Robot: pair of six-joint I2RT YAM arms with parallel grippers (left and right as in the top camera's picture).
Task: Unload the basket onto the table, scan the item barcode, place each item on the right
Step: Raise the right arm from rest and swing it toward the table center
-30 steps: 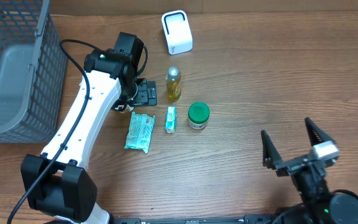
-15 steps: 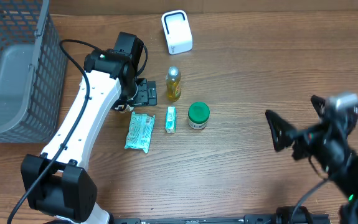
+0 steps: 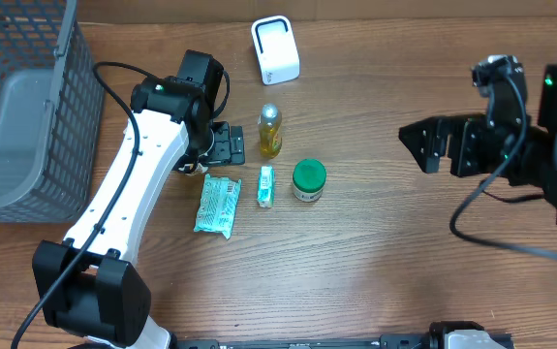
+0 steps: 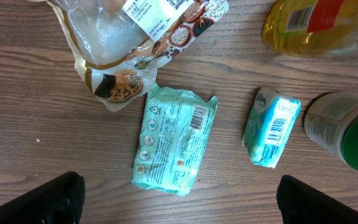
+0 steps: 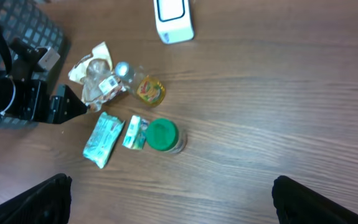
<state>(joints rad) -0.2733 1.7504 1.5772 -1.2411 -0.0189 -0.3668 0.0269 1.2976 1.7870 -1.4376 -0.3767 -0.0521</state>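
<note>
Toward the far side of the desk (image 3: pixel 375 281), left of its middle, the items lie in a loose cluster: a mint-green packet (image 4: pixel 174 138), a small tissue pack (image 4: pixel 272 126), a green-lidded jar (image 3: pixel 308 179), a yellow bottle (image 3: pixel 270 131) and a clear snack bag (image 4: pixel 135 37). The white scanner (image 3: pixel 275 49) stands just beyond them near the far edge. Nothing is gripped, so the step in hand looks like the approach and the choice of an item. The left gripper (image 3: pixel 228 146) hangs over the cluster with its fingers spread wide, and its wrist view frames the mint-green packet between them (barcode face up, so the likely pick, though that is a guess). The left arm reaches diagonally from the near edge, wrist bent downward. The right gripper (image 3: pixel 431 145), likewise spread and empty, is raised by the right edge, aimed leftward, well apart from everything. The next move calls for lowering onto the packet, pinching its narrow sides, then presenting the barcode to the scanner.
</note>
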